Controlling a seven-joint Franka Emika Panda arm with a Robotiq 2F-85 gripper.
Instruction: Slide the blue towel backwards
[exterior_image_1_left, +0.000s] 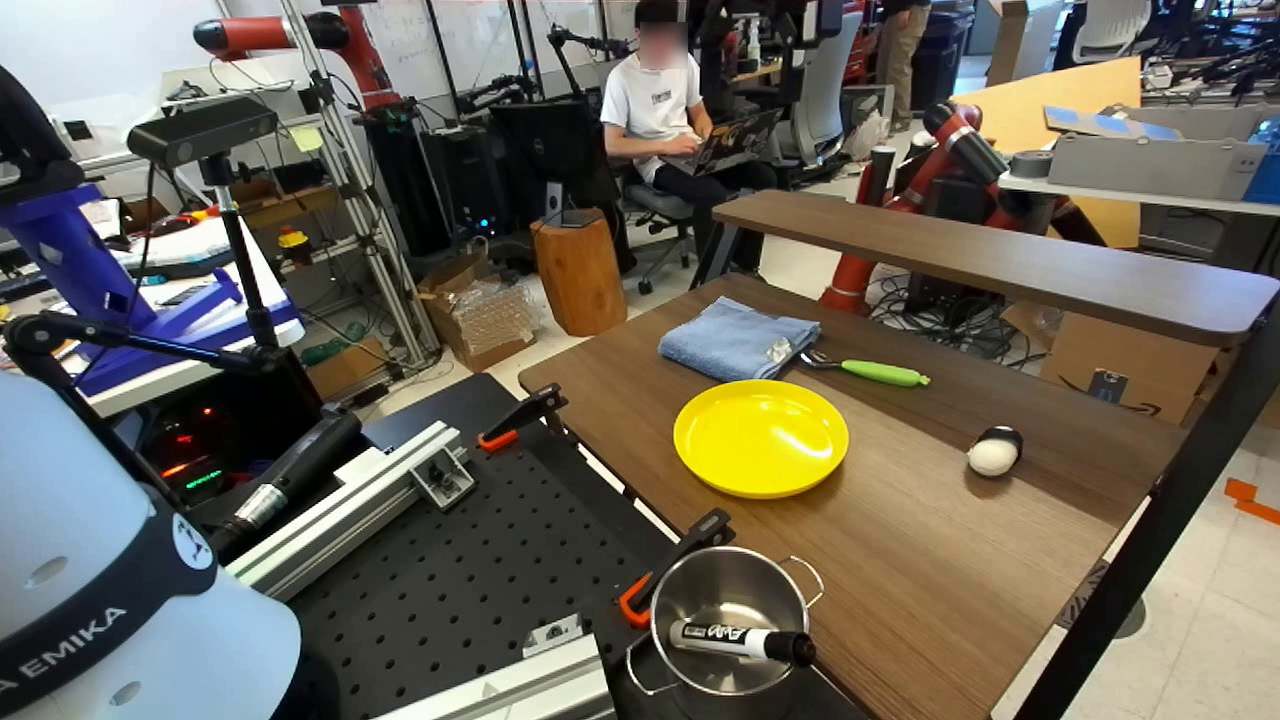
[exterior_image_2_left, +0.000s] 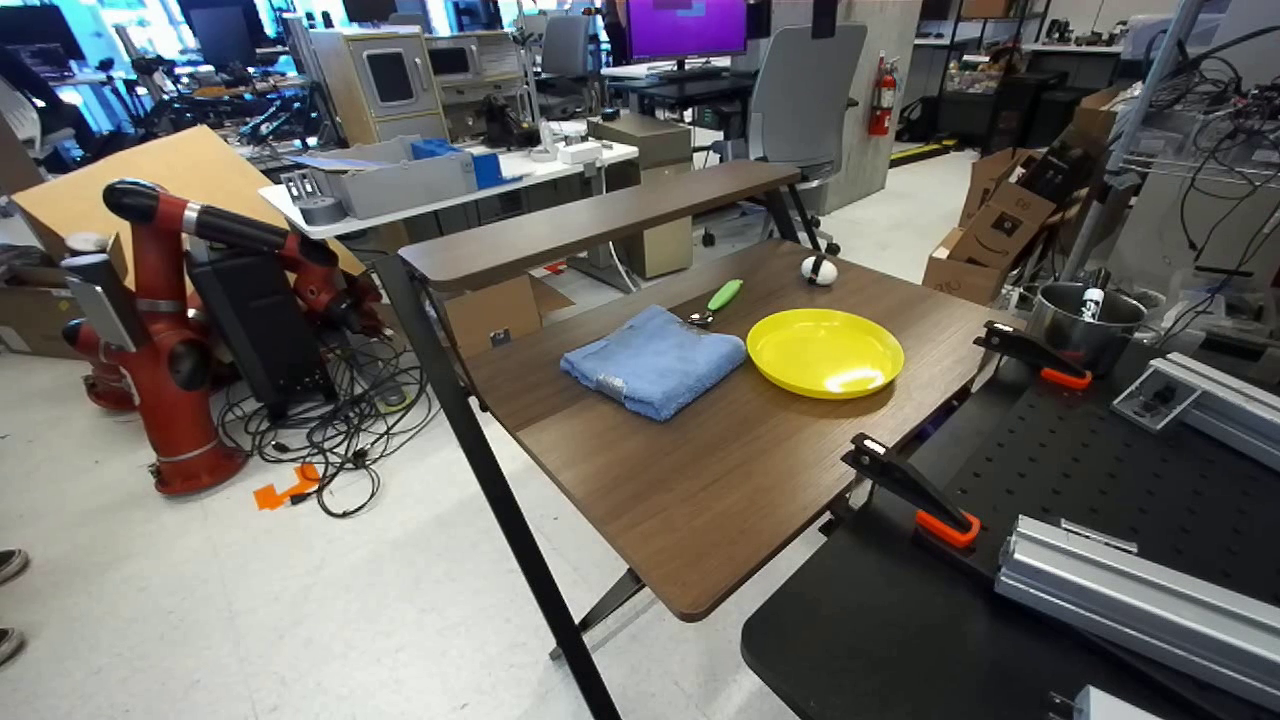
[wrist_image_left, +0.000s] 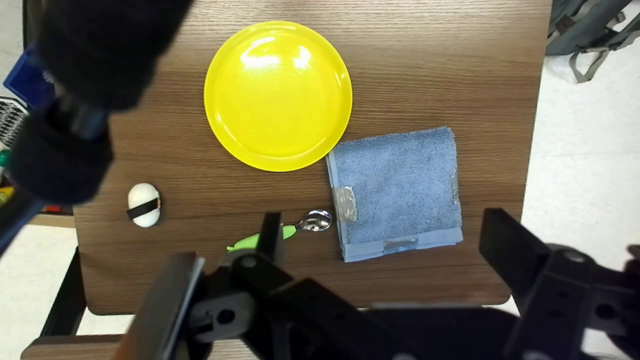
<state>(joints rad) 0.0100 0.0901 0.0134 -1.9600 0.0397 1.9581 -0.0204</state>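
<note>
The blue towel (wrist_image_left: 400, 185) is a folded cloth lying flat on the brown table, with clear tape on its edges. It also shows in both exterior views (exterior_image_1_left: 738, 338) (exterior_image_2_left: 655, 362). It lies beside the yellow plate (wrist_image_left: 278, 96), which shows in both exterior views (exterior_image_1_left: 760, 438) (exterior_image_2_left: 825, 352). In the wrist view the plate's edge meets the towel's corner. My gripper (wrist_image_left: 384, 220) is open, with its two fingers wide apart and nothing between them. It is above the table, and the towel shows beyond and between the fingers. The gripper is at the top edge in both exterior views.
A green-handled spoon (wrist_image_left: 315, 220) lies beside the towel, its handle partly behind a finger. A white egg-like object with a black band (wrist_image_left: 144, 205) lies farther along the table. A raised shelf (exterior_image_1_left: 990, 262) runs along one table edge. A metal pot (exterior_image_1_left: 730, 620) holds a marker.
</note>
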